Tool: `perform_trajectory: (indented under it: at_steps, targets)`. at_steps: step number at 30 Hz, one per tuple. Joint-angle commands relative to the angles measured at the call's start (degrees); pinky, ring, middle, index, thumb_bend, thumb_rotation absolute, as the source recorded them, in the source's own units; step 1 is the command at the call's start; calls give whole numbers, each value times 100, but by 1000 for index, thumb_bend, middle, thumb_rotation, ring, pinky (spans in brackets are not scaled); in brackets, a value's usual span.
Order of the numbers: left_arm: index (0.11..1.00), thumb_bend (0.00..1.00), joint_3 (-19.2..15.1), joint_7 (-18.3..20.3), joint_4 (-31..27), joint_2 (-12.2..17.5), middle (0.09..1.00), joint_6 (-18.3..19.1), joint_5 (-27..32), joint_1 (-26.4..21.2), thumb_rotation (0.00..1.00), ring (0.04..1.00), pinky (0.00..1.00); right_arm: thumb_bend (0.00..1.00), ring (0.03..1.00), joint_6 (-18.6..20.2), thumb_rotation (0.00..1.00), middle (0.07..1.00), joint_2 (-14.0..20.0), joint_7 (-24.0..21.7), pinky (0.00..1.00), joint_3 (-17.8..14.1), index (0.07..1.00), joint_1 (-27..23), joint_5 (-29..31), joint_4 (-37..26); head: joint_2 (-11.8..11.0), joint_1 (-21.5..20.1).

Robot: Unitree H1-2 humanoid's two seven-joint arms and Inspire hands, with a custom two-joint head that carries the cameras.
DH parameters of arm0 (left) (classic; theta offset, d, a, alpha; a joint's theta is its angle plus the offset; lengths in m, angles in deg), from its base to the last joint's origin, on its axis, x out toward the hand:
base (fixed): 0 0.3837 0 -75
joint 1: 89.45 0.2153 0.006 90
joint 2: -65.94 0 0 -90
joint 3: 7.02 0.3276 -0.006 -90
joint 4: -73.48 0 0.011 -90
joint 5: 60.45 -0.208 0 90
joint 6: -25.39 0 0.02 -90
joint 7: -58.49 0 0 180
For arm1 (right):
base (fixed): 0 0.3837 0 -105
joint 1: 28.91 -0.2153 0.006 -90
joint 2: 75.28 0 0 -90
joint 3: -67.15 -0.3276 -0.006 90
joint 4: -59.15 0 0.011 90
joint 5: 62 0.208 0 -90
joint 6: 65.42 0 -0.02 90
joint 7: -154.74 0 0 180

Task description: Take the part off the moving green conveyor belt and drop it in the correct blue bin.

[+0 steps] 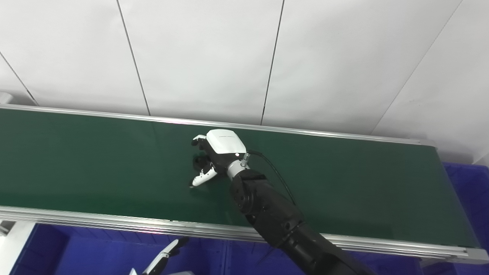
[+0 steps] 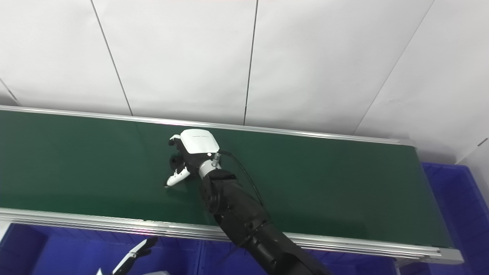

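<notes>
Over the middle of the green conveyor belt [image 1: 95, 160] the right robot hand [image 1: 216, 152] reached palm-down, fingers curled around a small dark part [image 1: 198, 160], apparently to trap it against the belt; whether it was truly clamped, I cannot tell. Nearer than the belt, blue bins [image 1: 88, 252] waited below, where the left robot hand's [image 1: 162, 259] fingertips barely showed, idle.

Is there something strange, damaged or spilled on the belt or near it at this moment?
Nothing stands out. The green conveyor belt looks clean and flat. The right hand is down on it with fingers curled around a small dark thing I cannot identify. The blue bins show no spill.
</notes>
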Motion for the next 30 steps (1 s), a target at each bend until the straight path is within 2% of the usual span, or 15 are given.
perform_trajectory:
  at_steps: [1,6,10,14,18,19,20,21,23,24,25,30]
  targets:
    - [886,774,-19,-146,-135,48,905,-102,-108,16,432,877,824,744,663,-179,86,710,63,-63,567,90,761,52,-78,-125,11,-1]
    - [887,766,41,-288,-84,29,901,-102,-220,-28,432,873,816,784,705,82,102,731,288,-225,642,133,764,99,-230,-259,21,-19]
    - [887,759,54,-316,-78,35,898,-102,-265,-50,441,868,817,800,710,353,160,736,540,-546,643,166,743,133,-392,-560,37,-14]
    - [882,757,44,-303,-117,36,893,-102,-220,-45,432,866,813,795,712,530,142,733,827,-832,637,111,756,237,-530,-994,57,-74]
    - [889,746,70,-289,-148,65,902,-102,-196,-62,420,874,821,759,655,457,55,706,1002,-799,562,-22,715,392,-576,-1224,96,-71]
    - [890,747,71,-301,-150,66,902,-102,-205,-60,424,875,822,737,617,435,23,682,1027,-793,508,-42,705,424,-578,-1267,96,-71]
    - [890,748,64,-317,-136,59,902,-102,-240,-62,425,875,823,731,607,358,15,675,1057,-743,494,-46,702,465,-578,-1285,112,-62]
    - [891,745,56,-317,-134,58,901,-102,-260,-62,432,874,824,607,540,287,6,542,1080,-701,430,-51,606,499,-570,-1292,132,-47]
    - [894,743,42,-311,-141,60,903,-102,-275,-55,444,874,827,541,500,202,1,470,1084,-647,395,-63,559,544,-523,-1261,132,-47]
    - [894,741,41,-308,-160,61,902,-102,-257,-46,436,874,828,520,435,201,0,472,1065,-663,345,-54,559,558,-504,-1221,132,-47]
    - [893,740,38,-307,-179,63,903,-102,-256,-38,431,875,830,516,419,195,0,473,1053,-676,321,-45,554,574,-492,-1194,158,-27]
    - [902,718,55,-320,-215,72,910,-102,-299,-24,421,882,841,515,409,63,0,484,1073,-578,251,6,522,688,-513,-1265,182,-53]
